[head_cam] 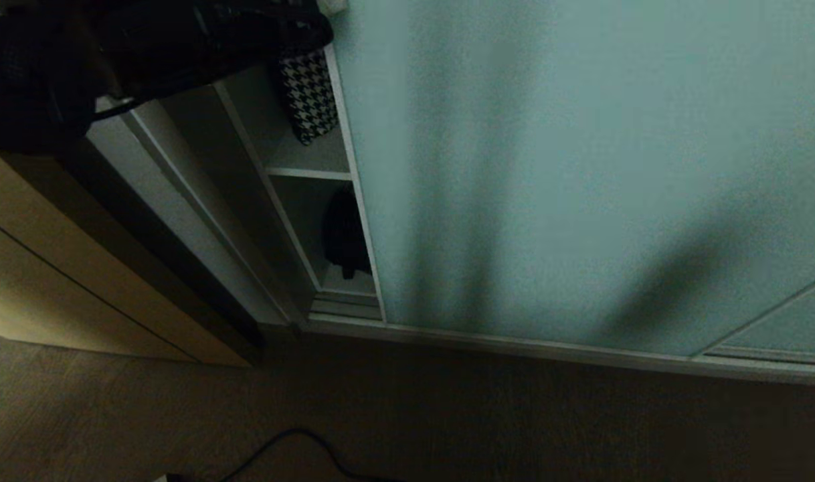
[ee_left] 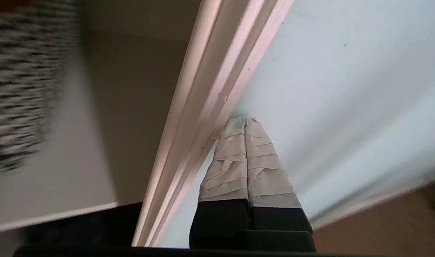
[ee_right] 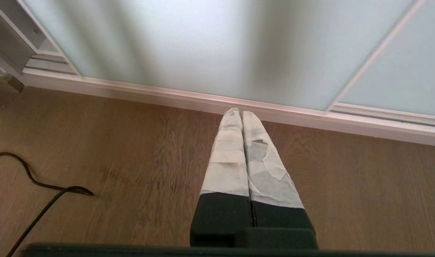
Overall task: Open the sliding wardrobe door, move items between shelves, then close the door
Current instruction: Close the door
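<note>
Door step in hand. Sliding wardrobe door [head_cam: 581, 167] is nearly across the opening; only a narrow gap remains at its left edge.

Left gripper [ee_left: 244, 119] has its taped fingers [ee_left: 226, 167] pressed together, holding nothing, tips against the frosted glass just beside the door's metal frame edge [ee_left: 206, 103]. Reads as pushing on the door edge, not grasping it. In the head view the left arm [head_cam: 113, 53] is a dark mass at top left, over the gap.

Through the gap: houndstooth cloth [head_cam: 308, 97] hanging over the upper shelf [head_cam: 310, 164], and a black fabric piece [head_cam: 344, 237] with a strap in the compartment below. Both sit close to the door's line of travel.

Right gripper [ee_right: 241, 112] parked low, closed and empty, pointing at the wooden floor [ee_right: 114, 160] in front of the bottom track [ee_right: 203, 98]. Black cable [ee_right: 35, 185] on the floor, well clear of the door.

Judgement: likely the closing phase, though opening can't be ruled out from one frame. Next move needs a steady sideways push along the track, contact kept on the frame and not the glass, and the houndstooth cloth checked so it doesn't get pinched as the gap shuts.
</note>
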Robot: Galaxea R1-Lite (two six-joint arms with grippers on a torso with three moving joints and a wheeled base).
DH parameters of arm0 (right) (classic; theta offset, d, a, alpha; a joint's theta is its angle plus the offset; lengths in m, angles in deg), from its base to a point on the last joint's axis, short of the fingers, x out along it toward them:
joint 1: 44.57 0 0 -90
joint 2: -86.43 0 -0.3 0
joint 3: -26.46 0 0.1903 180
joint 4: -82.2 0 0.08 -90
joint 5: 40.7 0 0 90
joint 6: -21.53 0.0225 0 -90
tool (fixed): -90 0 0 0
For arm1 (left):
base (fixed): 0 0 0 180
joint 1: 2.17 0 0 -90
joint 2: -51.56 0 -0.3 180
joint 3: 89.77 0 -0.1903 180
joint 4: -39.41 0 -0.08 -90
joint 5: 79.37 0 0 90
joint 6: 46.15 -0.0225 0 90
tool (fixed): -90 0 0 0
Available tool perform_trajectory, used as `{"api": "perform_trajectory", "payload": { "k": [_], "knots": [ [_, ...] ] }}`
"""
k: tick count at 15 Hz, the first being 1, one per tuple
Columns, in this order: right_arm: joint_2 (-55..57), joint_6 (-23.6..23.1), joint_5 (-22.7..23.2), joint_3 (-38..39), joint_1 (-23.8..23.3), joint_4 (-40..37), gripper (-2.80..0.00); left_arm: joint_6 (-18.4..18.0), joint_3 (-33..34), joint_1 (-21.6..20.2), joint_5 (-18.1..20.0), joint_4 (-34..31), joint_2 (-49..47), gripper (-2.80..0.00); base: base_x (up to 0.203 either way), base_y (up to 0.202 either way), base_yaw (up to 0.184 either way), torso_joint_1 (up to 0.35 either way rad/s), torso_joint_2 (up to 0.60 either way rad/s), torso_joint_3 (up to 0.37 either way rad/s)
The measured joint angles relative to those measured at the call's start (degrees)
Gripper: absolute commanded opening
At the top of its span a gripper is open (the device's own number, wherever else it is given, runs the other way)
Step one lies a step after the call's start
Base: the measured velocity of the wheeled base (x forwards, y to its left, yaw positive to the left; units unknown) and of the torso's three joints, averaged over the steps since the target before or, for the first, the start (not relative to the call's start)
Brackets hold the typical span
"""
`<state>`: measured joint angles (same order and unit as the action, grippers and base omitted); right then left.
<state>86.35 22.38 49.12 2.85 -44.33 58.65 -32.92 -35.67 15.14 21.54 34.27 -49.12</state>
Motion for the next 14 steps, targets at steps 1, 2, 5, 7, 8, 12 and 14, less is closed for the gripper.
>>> {"api": "perform_trajectory", "payload": {
  "k": [1,2,5,7,8,12,14],
  "knots": [
    [0.0,-0.01,0.0,0.0,0.0,0.02,-2.8,0.02,0.87,-1.05,0.0,-0.19,1.45,-2.8,0.0,0.0,0.0,0.0,0.0,0.0],
    [0.0,-0.01,0.01,0.0,0.0,0.01,-2.8,0.05,1.86,-1.86,-0.18,0.12,2.89,-2.8,0.0,0.0,0.0,0.0,0.0,0.0],
    [0.0,-0.04,0.02,0.0,0.0,-0.01,-2.8,0.16,5.44,-3.06,-0.36,0.45,7.89,-2.8,0.0,0.0,0.0,0.0,0.0,0.0],
    [0.0,-0.01,0.0,0.0,-0.01,-0.01,-2.8,0.08,8.62,-2.98,0.99,0.14,12.03,-2.8,0.0,0.0,0.0,0.0,0.0,0.0],
    [0.0,-0.02,-0.02,0.0,0.0,-0.01,-2.8,0.09,9.84,-2.93,2.37,-0.03,14.02,-2.8,0.0,0.0,0.0,0.0,0.0,0.0],
    [0.0,-0.01,0.0,0.0,0.0,-0.01,-2.8,-0.14,11.2,-2.4,8.61,-7.22,19.21,-2.8,0.0,0.0,0.0,0.0,0.0,0.0],
    [0.0,-0.01,-0.02,0.02,0.0,0.02,-2.8,-2.75,11.6,-2.62,6.99,-10.41,20.22,-2.8,0.0,0.0,0.0,0.0,0.0,0.0]
  ]
}}
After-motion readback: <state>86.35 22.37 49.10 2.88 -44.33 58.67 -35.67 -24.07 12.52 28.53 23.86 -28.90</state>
